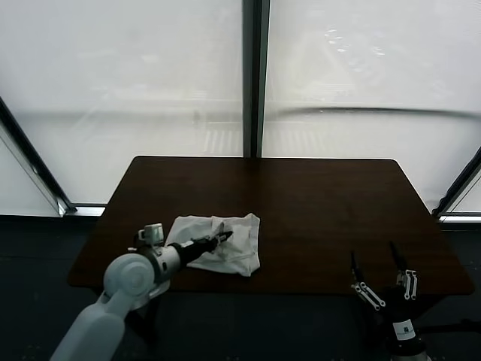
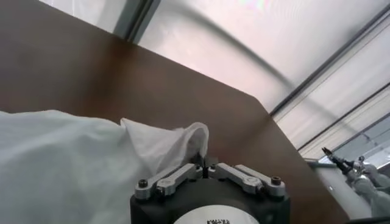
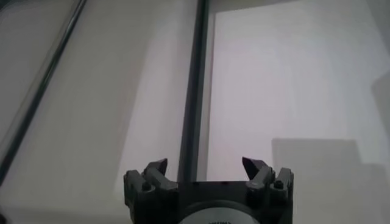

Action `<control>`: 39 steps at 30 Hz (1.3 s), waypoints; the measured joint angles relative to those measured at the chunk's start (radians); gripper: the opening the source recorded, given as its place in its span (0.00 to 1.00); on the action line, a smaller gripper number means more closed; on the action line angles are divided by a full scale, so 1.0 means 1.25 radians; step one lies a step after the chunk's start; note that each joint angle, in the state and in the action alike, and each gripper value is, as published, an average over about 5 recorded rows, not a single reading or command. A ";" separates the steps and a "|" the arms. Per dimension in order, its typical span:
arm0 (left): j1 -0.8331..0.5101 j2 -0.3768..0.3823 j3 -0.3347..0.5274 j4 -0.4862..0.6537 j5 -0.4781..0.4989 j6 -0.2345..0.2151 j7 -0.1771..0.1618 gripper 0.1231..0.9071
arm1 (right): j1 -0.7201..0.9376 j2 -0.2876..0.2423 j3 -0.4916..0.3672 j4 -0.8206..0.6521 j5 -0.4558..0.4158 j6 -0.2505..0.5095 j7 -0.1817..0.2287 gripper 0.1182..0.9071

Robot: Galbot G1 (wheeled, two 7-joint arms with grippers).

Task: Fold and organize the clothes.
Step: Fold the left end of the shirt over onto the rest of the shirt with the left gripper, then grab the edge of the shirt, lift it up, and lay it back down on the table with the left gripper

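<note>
on a dark brown table set before pale frosted windows split by a dark upright post, a crumpled white t-shirt lies near the front edge, left of centre. the left gripper reaches over it, jaws pinched shut on a raised fold of cloth. the right gripper waits off the table's front right corner, jaws spread wide, holding nothing.
</note>
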 joint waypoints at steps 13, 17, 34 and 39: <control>-0.015 -0.046 0.036 0.037 0.053 0.000 0.016 0.04 | 0.008 0.017 -0.003 -0.008 -0.021 -0.005 0.005 1.00; -0.020 -0.057 0.047 0.034 0.065 0.000 0.012 0.21 | 0.013 0.022 -0.007 -0.015 -0.031 -0.004 0.005 1.00; 0.010 -0.131 0.122 -0.032 0.226 0.000 0.037 1.00 | 0.057 -0.021 -0.045 -0.041 -0.120 -0.073 0.082 1.00; 0.023 -0.099 0.109 -0.099 0.258 0.000 0.084 1.00 | 0.064 -0.067 -0.092 -0.005 -0.212 -0.219 0.198 1.00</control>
